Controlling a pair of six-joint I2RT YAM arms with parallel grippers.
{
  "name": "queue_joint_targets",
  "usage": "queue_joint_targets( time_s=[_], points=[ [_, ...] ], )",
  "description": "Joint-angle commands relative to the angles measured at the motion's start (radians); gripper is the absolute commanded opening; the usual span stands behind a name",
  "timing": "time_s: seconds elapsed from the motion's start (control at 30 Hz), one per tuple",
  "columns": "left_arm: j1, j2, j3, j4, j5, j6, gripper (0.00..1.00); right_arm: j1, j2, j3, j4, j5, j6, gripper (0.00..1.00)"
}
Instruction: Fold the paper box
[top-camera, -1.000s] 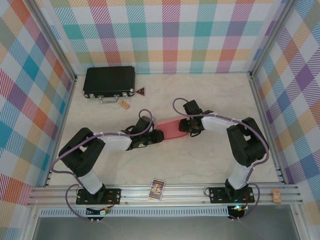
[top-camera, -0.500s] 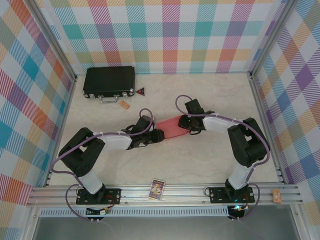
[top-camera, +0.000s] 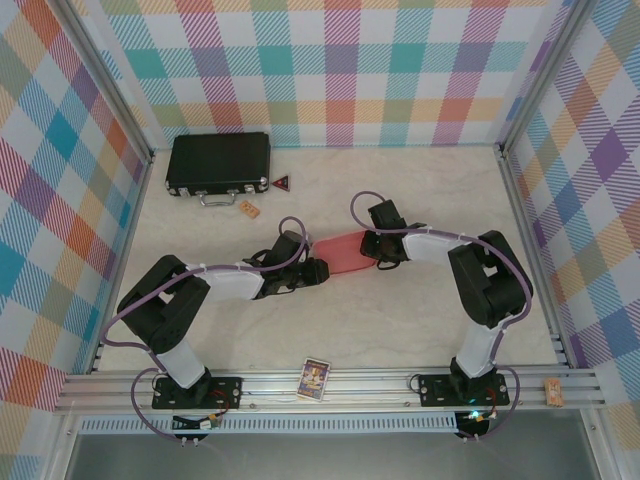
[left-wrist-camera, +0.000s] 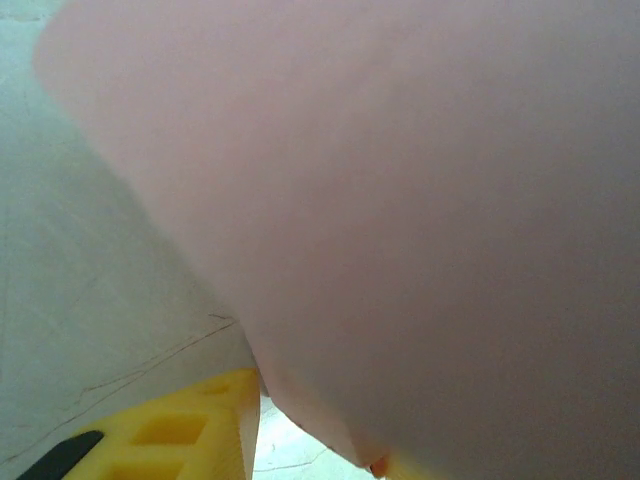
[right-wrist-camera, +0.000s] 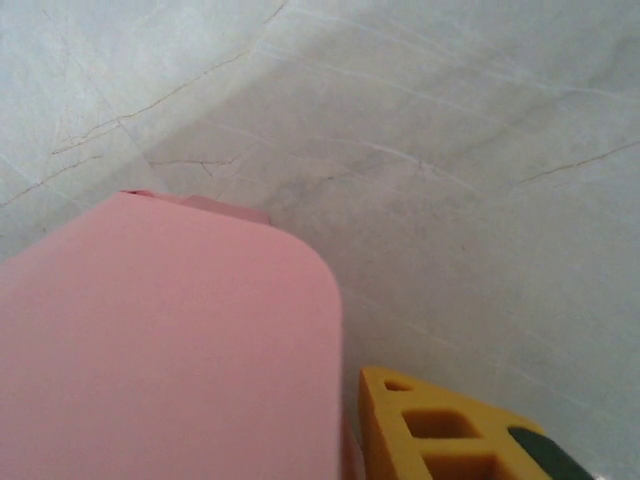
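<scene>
The paper box (top-camera: 343, 251) is a salmon-pink piece of card stretched between my two grippers at the table's middle. My left gripper (top-camera: 317, 270) holds its near-left end. In the left wrist view the card (left-wrist-camera: 420, 200) runs down between the jaws, beside one yellow finger (left-wrist-camera: 180, 435). My right gripper (top-camera: 372, 249) is at the card's far-right end. In the right wrist view a rounded flap of the card (right-wrist-camera: 170, 350) lies against the inner side of a yellow finger (right-wrist-camera: 440, 435) and hides the other finger.
A black hard case (top-camera: 218, 162) lies at the far left, with a small red triangle (top-camera: 282, 182) and a tan block (top-camera: 249, 209) beside it. A playing card (top-camera: 315, 377) and another tan block (top-camera: 553, 391) rest on the front rail. Plaid walls close three sides.
My right gripper and the card's right end have shifted slightly toward the far side, and the right elbow has swung inward. The left arm has stayed put.
</scene>
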Motion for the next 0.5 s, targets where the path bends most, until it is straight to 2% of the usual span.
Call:
queue_joint_targets(
  time_s=[0.0,0.33,0.47],
  points=[
    [-0.001,-0.011,0.016,-0.032,0.01,0.019,0.35,-0.005,0.03,0.012,-0.002,0.037,0.014,0.23],
    [0.0,-0.003,0.016,-0.021,0.019,0.017,0.35,0.018,0.067,0.063,-0.092,0.114,-0.042,0.1],
    [0.0,0.007,0.019,-0.013,0.021,0.013,0.35,0.042,0.091,0.098,-0.153,0.173,-0.077,0.1]
  ],
)
